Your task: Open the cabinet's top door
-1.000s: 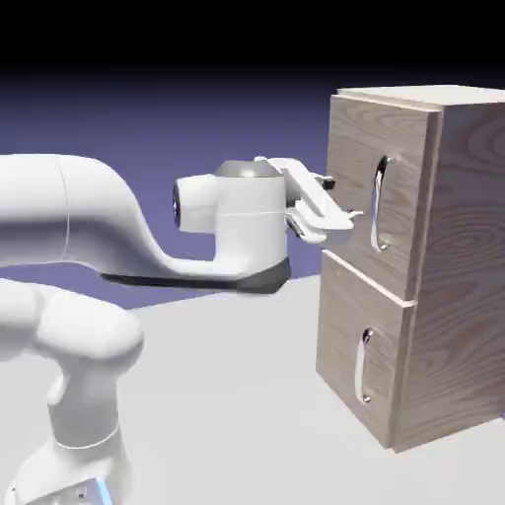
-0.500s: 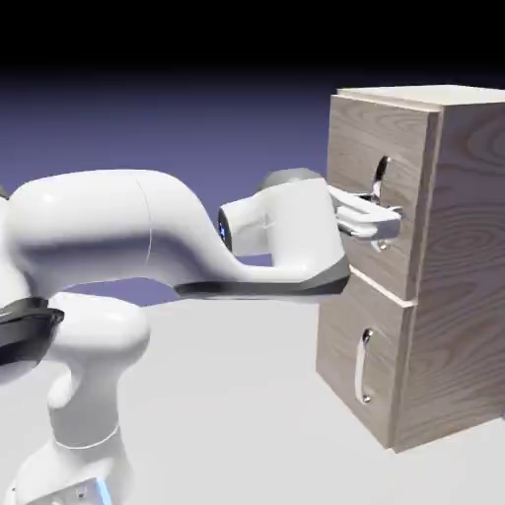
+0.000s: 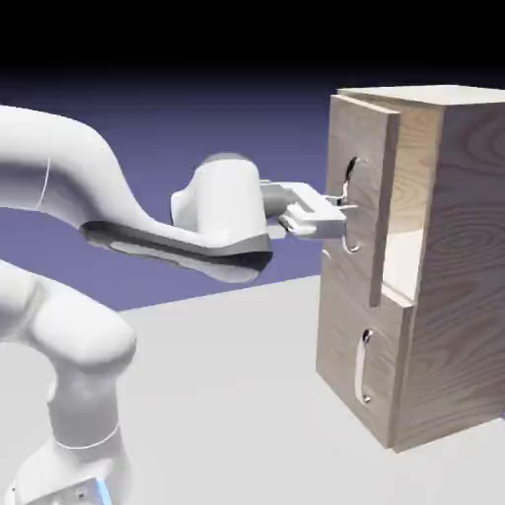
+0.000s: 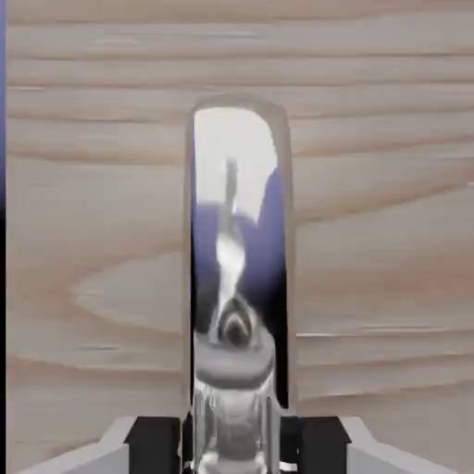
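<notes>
White jaws [image 3: 341,209] clamped on the silver handle [image 4: 237,259] of the top door [image 3: 357,237], that door swung partly open at the cabinet [image 3: 464,286], pale interior exposed, 1 lower door [image 3: 345,345] closed beneath.

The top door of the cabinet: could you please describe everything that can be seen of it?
The top door is a flat, upright panel of grey-brown wood grain with visible thickness. It carries a long, curved, shiny silver handle, mounted vertically. The door stands partly open above the lower door, showing a pale interior at its side. The gripper has its fingers closed on the handle, one on each side.
</notes>
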{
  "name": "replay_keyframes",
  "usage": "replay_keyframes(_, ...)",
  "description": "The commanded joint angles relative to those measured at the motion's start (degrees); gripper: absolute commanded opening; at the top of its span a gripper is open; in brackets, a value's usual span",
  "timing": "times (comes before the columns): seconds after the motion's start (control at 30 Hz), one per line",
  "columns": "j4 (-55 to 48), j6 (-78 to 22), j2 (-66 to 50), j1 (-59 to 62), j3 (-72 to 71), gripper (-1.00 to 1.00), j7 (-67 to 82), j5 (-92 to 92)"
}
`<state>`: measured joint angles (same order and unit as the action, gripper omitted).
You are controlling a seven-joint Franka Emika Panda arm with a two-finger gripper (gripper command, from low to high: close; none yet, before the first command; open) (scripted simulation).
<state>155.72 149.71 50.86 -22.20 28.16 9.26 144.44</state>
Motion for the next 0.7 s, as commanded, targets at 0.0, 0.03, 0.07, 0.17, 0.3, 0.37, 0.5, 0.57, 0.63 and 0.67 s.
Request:
replay_keyframes(0.0,1.1,-1.1,0.6,1.2,-1.8,-1.00,1.0,-2.5)
replay_keyframes(0.03,2.1,-2.2,1.2,2.2,-3.6,-1.00,2.1,-5.0)
replay_keyframes(0.07,3.0,-3.4,1.9,3.1,-5.3,-1.00,3.1,-7.5)
replay_keyframes(0.17,5.6,-7.0,3.8,5.3,-10.4,-1.00,6.1,-15.0)
replay_keyframes(0.3,8.3,-12.5,6.0,6.7,-17.1,-1.00,9.6,-24.9)
replay_keyframes(0.37,9.3,-15.6,6.9,6.9,-20.5,-1.00,11.1,-29.9)
replay_keyframes(0.5,10.5,-22.4,7.7,6.4,-27.5,-1.00,13.4,-39.9)
replay_keyframes(0.57,10.5,-26.3,7.5,5.8,-31.2,-1.00,14.2,-44.9)
replay_keyframes(0.63,10.1,-30.4,6.8,5.3,-35.0,-1.00,14.7,-49.9)
replay_keyframes(0.67,9.8,-32.6,6.3,5.0,-36.9,-1.00,14.9,-52.3)
